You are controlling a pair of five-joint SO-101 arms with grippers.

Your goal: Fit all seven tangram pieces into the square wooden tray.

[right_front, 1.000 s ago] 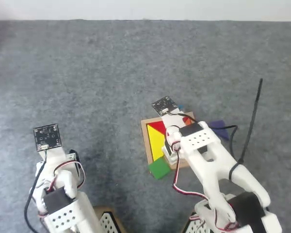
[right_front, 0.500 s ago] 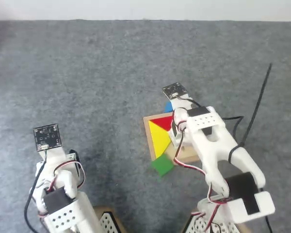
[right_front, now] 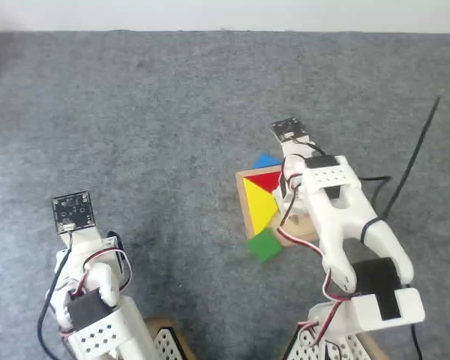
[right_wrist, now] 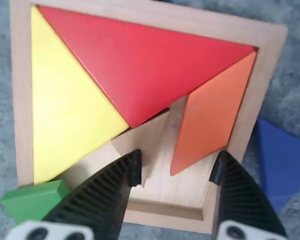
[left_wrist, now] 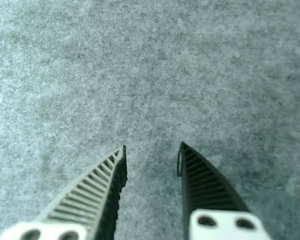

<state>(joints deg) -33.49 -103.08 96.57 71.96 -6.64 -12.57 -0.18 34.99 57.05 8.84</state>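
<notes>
**High view.** Square wooden tray (right_front: 244, 202) right of centre on a grey felt table (right_front: 150, 112). Seated in it are a yellow triangle (right_front: 259, 208) and a red triangle (right_front: 266, 180). The right arm (right_front: 334, 206) lies over the rest of the tray. A green square (right_front: 265, 245) sits at the tray's near corner, on the robot's side. A light blue piece (right_front: 266, 160) lies just beyond the far rim. The left arm (right_front: 90, 292) is parked well apart from the tray, so the right arm is the nearer one.

**Left wrist view.** Left gripper (left_wrist: 152, 149): jaws parted, nothing between them, bare felt beneath.

**Right wrist view.** Right gripper (right_wrist: 176, 159): jaws spread and empty, poised over the bare tray floor (right_wrist: 157, 145). Red and yellow triangles lie flush along two rims. An orange parallelogram (right_wrist: 210, 112) lies with its long axis along a third rim. The green square (right_wrist: 32, 199) lies just beside one finger at the tray corner; whether on the rim or against it cannot be told. A dark blue triangle (right_wrist: 282, 160) lies outside the rim on the orange side.

**Judgement.** Three pieces seated and four to go. The green square is the closest pick.

**Markings.** No legible writing on tray or pieces
</notes>
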